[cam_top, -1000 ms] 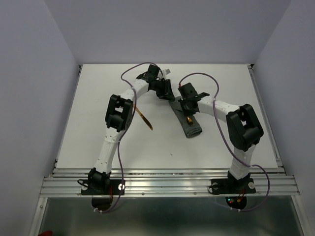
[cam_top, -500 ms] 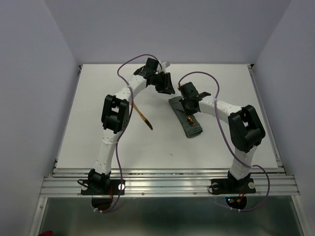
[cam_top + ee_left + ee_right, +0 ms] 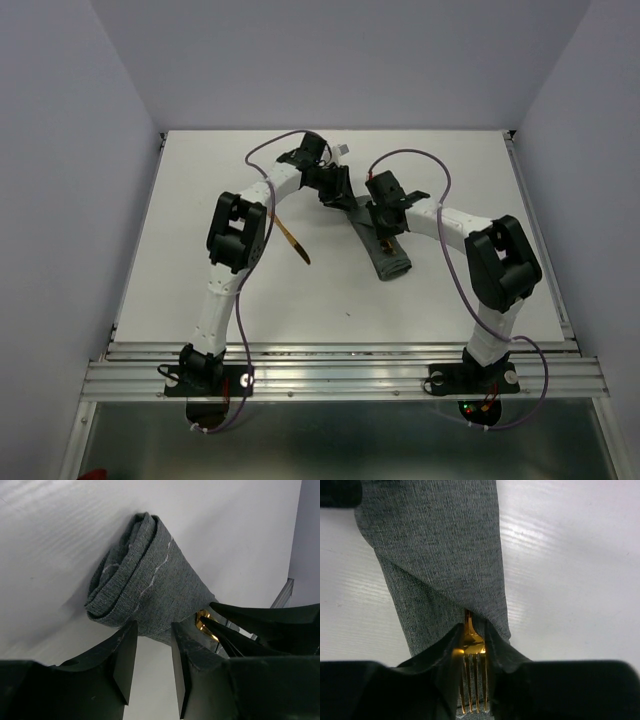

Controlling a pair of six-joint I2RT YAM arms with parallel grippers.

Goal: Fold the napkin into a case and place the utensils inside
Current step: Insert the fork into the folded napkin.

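Since half a second ago, the left tool has swung back from 12 o'clock and risen at the far end of the case; the right arm has hardly shifted.

Seen from above, the case is a long, narrow strip of dark grey cloth lying just right of the middle of the white desk. It slants from 11 o'clock to 5 o'clock. The right tool sits over the middle of the strip.

In the right wrist view, the right tool is opening around a golden fork. The tines point back towards the camera. The handle runs forward and disappears under a diagonal fold of the case.

In the left wrist view, the left tool has its two dark fingers parted by a narrow gap with nothing gripped between them. Its tips are at the edge of the case; it is unclear whether they touch it. The cloth shows pale stitching and a rolled, layered end at 10 o'clock. At 3 o'clock, a glint of the fork shows between the other tool's fingers.

A second utensil, thin and orange-brown, lies alone on the desk at 9 o'clock from the case, apart from it.
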